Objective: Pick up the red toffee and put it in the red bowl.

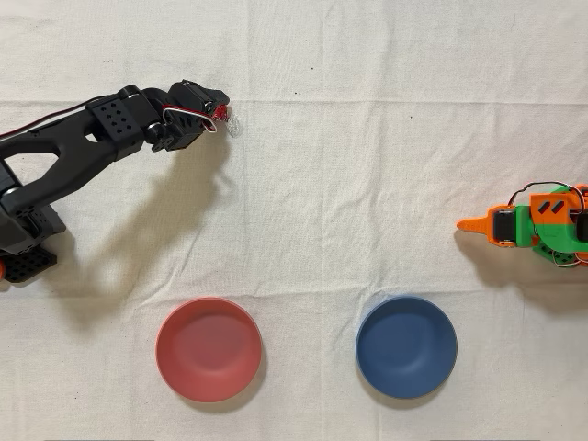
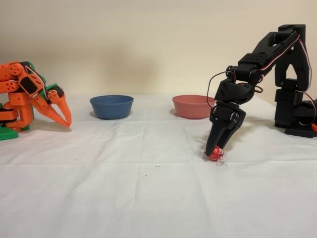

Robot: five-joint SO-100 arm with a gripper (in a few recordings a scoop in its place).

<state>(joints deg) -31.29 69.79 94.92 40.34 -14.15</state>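
**Operator:** Report gripper status.

**Technician:** The black arm's gripper (image 2: pixel 216 150) is lowered to the white cloth (image 2: pixel 148 198), tips pointing down at the red toffee (image 2: pixel 214 154). In the fixed view the jaws stand nearly closed around the candy, which sits on the cloth with its clear wrapper ends splayed at either side. In the overhead view the toffee (image 1: pixel 223 112) lies at the gripper tip, near the top left. Whether the grip is firm cannot be confirmed.

**Operator:** Destination?

**Technician:** The red bowl (image 1: pixel 209 348) stands well apart from the toffee, below it in the overhead view, beside the blue bowl (image 1: pixel 406 345). The orange arm is idle.

**Operator:** Procedure for the current step?

**Technician:** Judged as the grasp phase. Close on the foil body, not the crinkled ends, which would likely slip. Confirm the candy rises with the jaws before travelling. Lift clear of the cloth, avoid snagging fabric, then carry over the bowl rim before releasing.
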